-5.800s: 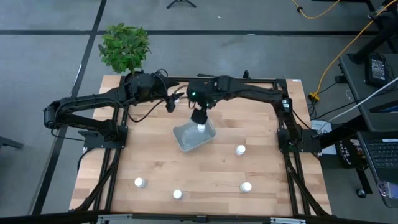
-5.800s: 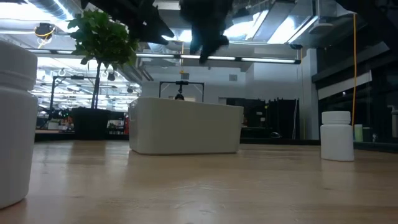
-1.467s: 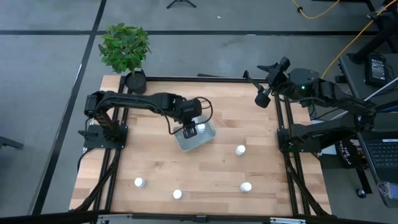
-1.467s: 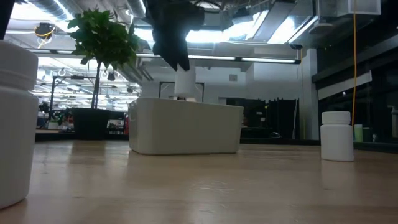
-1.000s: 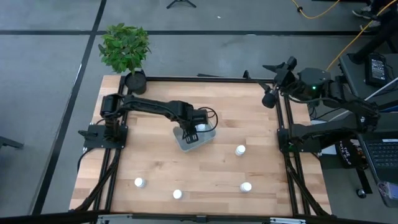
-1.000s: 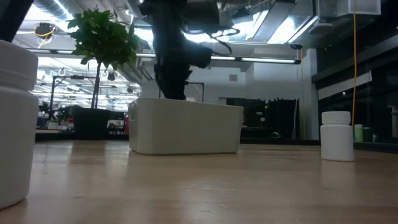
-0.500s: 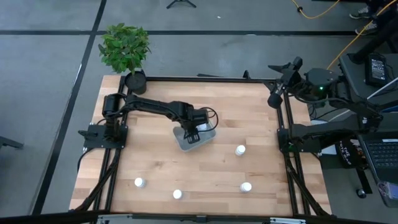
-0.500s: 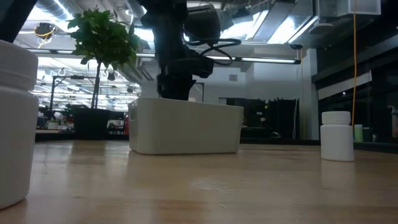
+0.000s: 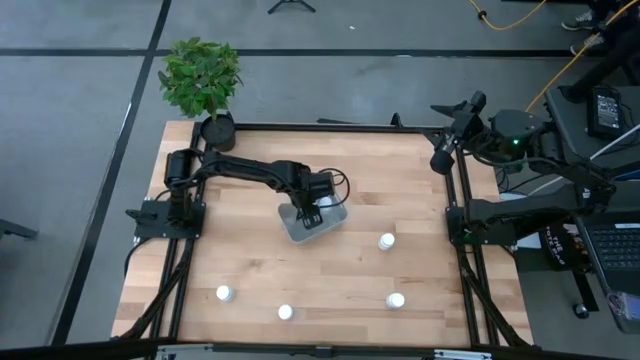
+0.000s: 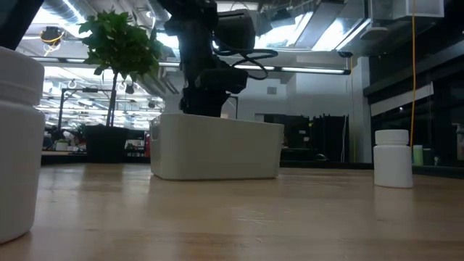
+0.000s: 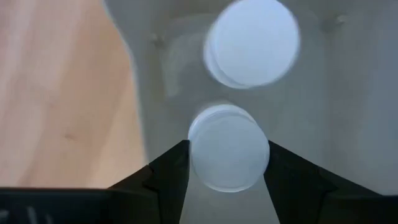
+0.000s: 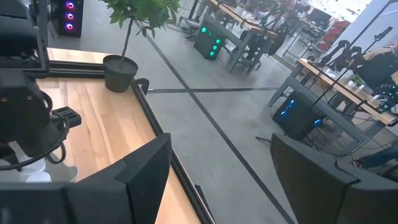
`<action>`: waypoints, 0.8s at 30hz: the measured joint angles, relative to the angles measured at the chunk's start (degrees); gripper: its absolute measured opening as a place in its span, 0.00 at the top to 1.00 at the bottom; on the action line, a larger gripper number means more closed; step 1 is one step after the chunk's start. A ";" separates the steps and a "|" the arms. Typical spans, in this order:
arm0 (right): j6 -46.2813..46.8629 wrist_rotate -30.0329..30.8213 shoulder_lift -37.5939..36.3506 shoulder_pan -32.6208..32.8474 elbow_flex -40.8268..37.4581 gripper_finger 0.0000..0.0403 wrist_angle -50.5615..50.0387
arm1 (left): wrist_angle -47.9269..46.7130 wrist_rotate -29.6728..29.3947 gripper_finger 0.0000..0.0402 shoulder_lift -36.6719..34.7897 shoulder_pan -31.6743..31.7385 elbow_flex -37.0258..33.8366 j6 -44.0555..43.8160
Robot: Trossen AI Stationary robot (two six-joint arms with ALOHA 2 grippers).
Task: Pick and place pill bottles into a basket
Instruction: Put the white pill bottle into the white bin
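From above, the left gripper (image 9: 309, 213) is down inside the basket (image 9: 336, 222) mid-table, while four pill bottles (image 9: 386, 241) sit loose on the near half of the wooden table (image 9: 250, 260). The right gripper (image 9: 447, 135) is parked by the far right corner, fingers spread, holding nothing.

At table level, the basket's wall is pale, smooth and round-cornered.

Left wrist: the fingers are letting go of a bottle (image 11: 229, 147) next to another bottle (image 11: 251, 42). My guess: opening crooked could tip either one.
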 joint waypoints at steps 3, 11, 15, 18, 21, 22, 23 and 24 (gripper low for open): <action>0.00 0.00 0.00 0.00 0.00 0.32 -0.04 | -1.04 1.32 0.50 -0.41 0.74 -0.02 -2.32; -0.02 0.02 0.00 -0.02 0.00 0.32 -0.13 | -4.03 0.76 0.38 -4.36 1.29 -0.02 -3.77; -0.02 0.02 0.00 -0.02 0.00 0.32 -0.83 | -7.07 1.24 0.34 -9.14 1.28 -0.02 -3.81; -0.02 0.02 0.00 -0.02 0.00 0.32 -1.30 | -7.74 1.15 0.33 -13.58 1.32 0.00 -4.71; 0.64 -0.15 -0.20 -0.02 0.00 0.32 -4.00 | -7.39 1.00 0.34 -18.39 1.54 0.00 -5.54; 1.81 -0.91 -0.46 -0.02 0.00 0.32 -6.29 | -7.36 1.00 0.34 -19.95 1.54 0.00 -6.45; 3.25 -2.39 -0.79 -0.02 0.00 0.32 -8.84 | -7.05 0.75 0.34 -21.48 1.54 0.00 -7.61; 4.86 -4.57 -1.22 -0.02 0.00 0.32 -11.48 | -6.69 0.08 0.34 -22.87 1.54 0.00 -8.93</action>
